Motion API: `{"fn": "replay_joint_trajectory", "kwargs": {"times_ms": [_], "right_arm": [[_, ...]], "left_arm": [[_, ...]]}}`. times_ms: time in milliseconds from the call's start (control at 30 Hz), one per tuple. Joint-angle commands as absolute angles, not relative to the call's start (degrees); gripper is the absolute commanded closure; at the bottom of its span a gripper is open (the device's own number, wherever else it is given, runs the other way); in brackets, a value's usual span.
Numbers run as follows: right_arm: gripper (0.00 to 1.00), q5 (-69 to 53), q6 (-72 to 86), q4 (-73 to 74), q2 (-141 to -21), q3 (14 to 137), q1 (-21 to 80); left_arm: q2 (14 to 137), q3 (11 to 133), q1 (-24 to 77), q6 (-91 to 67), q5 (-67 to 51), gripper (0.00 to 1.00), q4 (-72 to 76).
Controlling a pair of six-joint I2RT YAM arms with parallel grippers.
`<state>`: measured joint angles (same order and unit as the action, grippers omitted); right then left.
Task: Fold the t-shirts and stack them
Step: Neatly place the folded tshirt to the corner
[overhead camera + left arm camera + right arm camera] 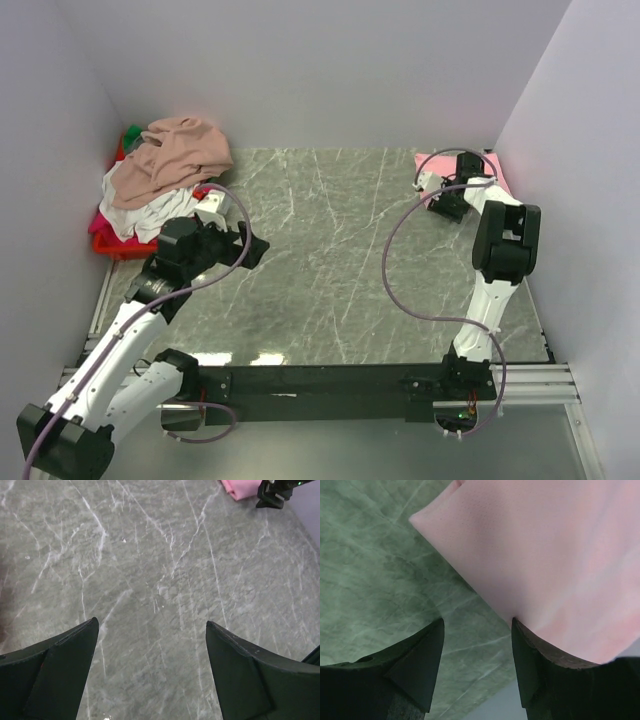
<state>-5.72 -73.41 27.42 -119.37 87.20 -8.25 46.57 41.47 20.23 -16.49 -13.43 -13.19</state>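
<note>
here, my right tool (pixel 477 621) stands with its fingers apart, gripping nothing; between them i see only tabletop (pixel 375 555). the pink shirt (pixel 545 555) lies folded flat, and its edge meets my right-hand finger (pixel 540 670). whether that finger presses the cloth i cannot tell. the top camera adds where this is: the far right corner of the tabletop, by the wall, with my right arm reaching out to it.

my left tool (pixel 151 622) is spread wide over bare marble, holding nothing. its camera catches a corner of the pink shirt at the top edge, with a black part of my right tool just beside it, well apart from my left fingers.

only the top camera shows the rest. at the far left is a heap of shirts, with the tan shirt (pixel 180 150) on top and a white shirt (pixel 140 205) under it. bits of magenta shirt (pixel 100 222) and green shirt (pixel 132 132) show at the edges. all of it sits in a red basket (pixel 125 248). my left tool is near that basket, over the tabletop.
</note>
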Motion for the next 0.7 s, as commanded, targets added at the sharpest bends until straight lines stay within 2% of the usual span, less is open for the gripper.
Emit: {"fn": "replay_joint_trajectory", "kwargs": {"times_ms": [0, 467, 600, 667], "right_arm": [[0.37, -2.6, -74.9, 27.2, -120.5, 92.3, -8.8], [0.39, -0.1, -76.9, 24.3, -126.1, 95.1, -8.9], [0.47, 1.1, -77.3, 25.7, -128.1, 96.5, -8.9], [0.57, 1.0, -77.4, 25.5, -127.8, 95.6, -8.9]], "left_arm": [[48.9, 41.3, 20.3, -14.8, -14.8, 0.07, -11.2], [51.5, 41.0, 20.1, -14.2, -16.7, 0.07, -11.0], [51.7, 40.9, 20.2, -14.1, -16.7, 0.08, -11.1], [51.5, 40.8, 20.1, -14.2, -16.8, 0.08, -11.0]]}}
